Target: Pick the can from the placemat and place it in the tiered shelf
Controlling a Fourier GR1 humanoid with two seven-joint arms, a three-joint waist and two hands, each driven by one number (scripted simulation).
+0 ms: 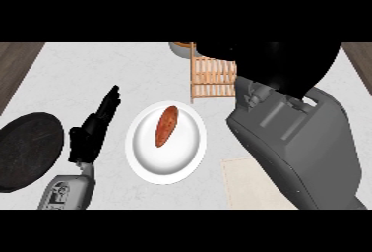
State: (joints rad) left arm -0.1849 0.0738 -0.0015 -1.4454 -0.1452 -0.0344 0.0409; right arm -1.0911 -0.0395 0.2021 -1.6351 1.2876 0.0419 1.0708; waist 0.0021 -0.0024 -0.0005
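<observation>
My right forearm [298, 142] rises large across the right side, and its black hand [283, 64] hangs over the wooden tiered shelf [213, 75] at the back. The hand shows only as a dark mass that hides part of the shelf, and no can shows in it. A beige placemat [243, 183] lies at the front right, partly under the forearm, with nothing showing on its visible part. A small grey rounded thing [181, 47] peeks out by the shelf's top left corner; I cannot tell what it is. My left hand [93, 130] rests open at the left, fingers up.
A white plate [144, 152] with a reddish-brown piece of food [167, 126] sits in the middle, between the two arms. A black round plate [25, 150] lies at the far left edge. Wooden floor shows beyond the counter's left and right sides.
</observation>
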